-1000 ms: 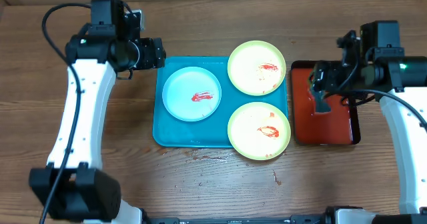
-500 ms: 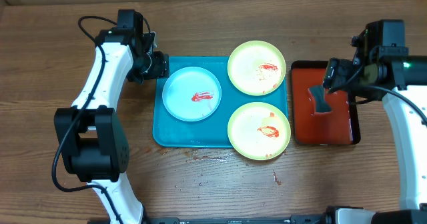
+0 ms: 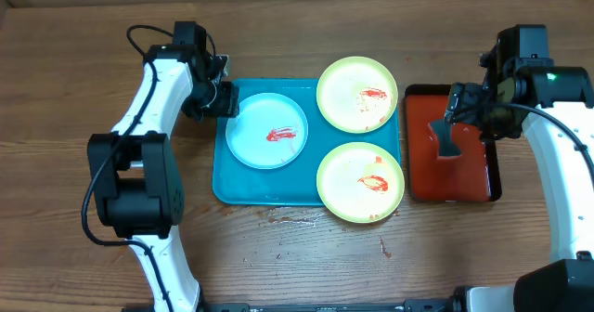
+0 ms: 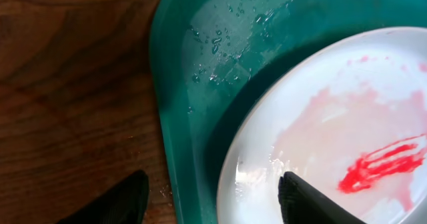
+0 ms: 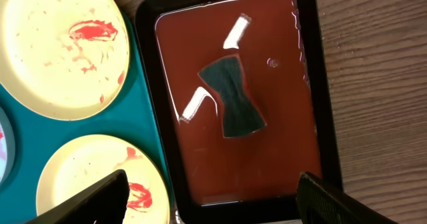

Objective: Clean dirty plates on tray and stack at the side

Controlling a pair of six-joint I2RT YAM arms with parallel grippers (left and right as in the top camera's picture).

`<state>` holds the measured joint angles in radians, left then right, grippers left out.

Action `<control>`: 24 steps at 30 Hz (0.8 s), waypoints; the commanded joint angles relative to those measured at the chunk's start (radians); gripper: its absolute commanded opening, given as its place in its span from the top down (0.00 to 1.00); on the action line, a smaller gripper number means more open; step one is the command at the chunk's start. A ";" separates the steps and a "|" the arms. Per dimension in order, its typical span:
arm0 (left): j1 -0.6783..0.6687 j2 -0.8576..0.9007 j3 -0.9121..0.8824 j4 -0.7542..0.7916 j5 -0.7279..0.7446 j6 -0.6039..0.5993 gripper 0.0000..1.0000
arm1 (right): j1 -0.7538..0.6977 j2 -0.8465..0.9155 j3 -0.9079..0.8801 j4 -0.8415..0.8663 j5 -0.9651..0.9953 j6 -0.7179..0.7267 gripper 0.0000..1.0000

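Observation:
The teal tray holds a light blue-white plate with a red smear. Two pale yellow-green plates, one at the back and one at the front, rest on the tray's right side and overlap its rim. My left gripper is open at the tray's left rim. In the left wrist view its fingers straddle the tray rim and the edge of the blue-white plate. My right gripper is open and empty, above the red tray.
A narrow red tray with a dark rim lies right of the teal tray, with liquid and a dark grey sponge in it. The right wrist view shows the sponge, the red tray and both yellow plates. Water drops lie on the teal tray's corner.
My left arm moved down, and its gripper now sits at the tray's left rim by the blue-white plate. My right gripper shifted slightly over the red tray.

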<state>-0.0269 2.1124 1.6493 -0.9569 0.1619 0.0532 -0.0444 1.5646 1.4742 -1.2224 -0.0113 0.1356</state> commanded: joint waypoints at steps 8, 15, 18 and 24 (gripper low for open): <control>-0.041 0.072 0.014 -0.018 -0.059 0.066 0.52 | -0.004 -0.001 0.024 0.002 0.011 -0.005 0.18; -0.042 0.092 0.014 -0.017 -0.026 0.066 0.75 | -0.004 -0.001 0.024 -0.006 0.011 -0.005 0.18; -0.042 0.092 0.014 -0.017 -0.027 0.067 0.87 | -0.004 -0.001 0.023 -0.006 0.011 0.000 0.18; -0.042 0.092 0.014 -0.020 -0.001 0.066 0.95 | -0.004 0.002 0.004 -0.010 0.011 0.034 0.18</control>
<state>-0.0647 2.1944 1.6539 -0.9775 0.1398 0.1123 -0.0441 1.5646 1.4742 -1.2324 -0.0105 0.1474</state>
